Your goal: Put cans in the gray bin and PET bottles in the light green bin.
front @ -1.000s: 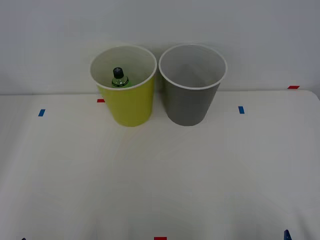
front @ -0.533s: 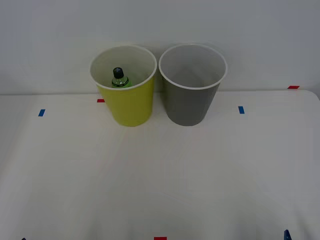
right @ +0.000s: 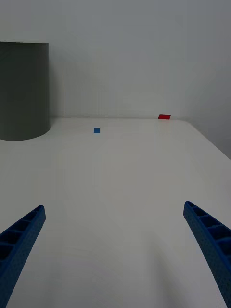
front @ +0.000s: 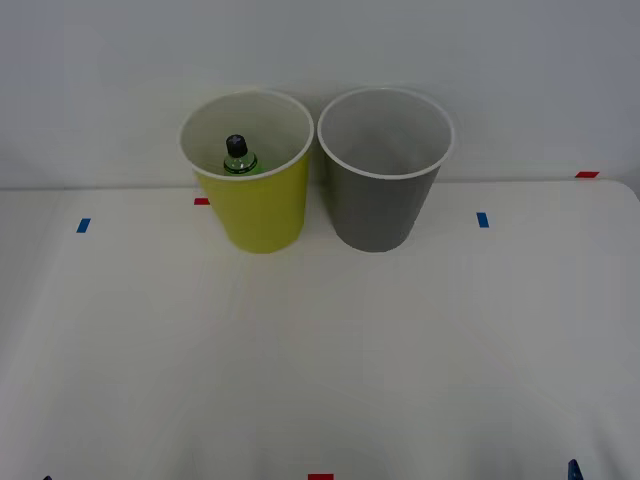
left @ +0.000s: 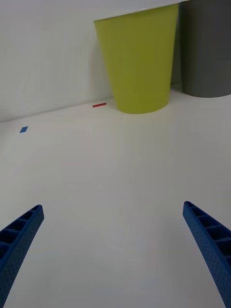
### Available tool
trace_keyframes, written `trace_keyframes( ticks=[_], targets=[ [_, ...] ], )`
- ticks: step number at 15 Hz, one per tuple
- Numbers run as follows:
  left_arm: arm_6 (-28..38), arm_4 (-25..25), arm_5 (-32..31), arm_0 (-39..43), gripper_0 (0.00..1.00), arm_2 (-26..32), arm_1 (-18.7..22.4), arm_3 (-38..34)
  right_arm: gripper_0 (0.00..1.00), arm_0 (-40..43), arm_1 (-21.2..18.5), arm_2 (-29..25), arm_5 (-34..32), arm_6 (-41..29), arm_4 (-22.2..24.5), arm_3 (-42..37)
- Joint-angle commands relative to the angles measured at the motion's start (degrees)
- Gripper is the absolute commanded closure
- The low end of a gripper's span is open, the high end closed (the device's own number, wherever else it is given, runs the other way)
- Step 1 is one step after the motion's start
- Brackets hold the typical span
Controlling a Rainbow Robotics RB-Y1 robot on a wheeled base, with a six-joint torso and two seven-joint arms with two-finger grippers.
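Two tapered bins: green PET bottle (front: 239, 157) inside light green bin (front: 255, 205); ribbed blue jaws of both grippers spread wide.

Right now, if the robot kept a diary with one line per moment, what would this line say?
PET bottle: inside light green bin | gray bin: nothing seen inside | left gripper: open above table | right gripper: open above table

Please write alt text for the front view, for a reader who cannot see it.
A small green bottle with a black cap stands inside a yellow-green bin, beside a gray bin, at the far side of a white table.
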Motion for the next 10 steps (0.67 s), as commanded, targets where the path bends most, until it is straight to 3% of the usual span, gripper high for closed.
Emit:
trace_keyframes(
  ticks=[1, 10],
  targets=[
    [0.0, 0.0, 0.0, 0.0, 0.0, 0.0, 0.0, 0.0, 0.0, 0.0, 0.0, 0.0, 0.0, 0.0, 0.0, 0.0],
    [0.0, 0.0, 0.0, 0.0, 0.0, 0.0, 0.0, 0.0, 0.0, 0.0, 0.0, 0.0, 0.0, 0.0, 0.0, 0.0]
  ],
)
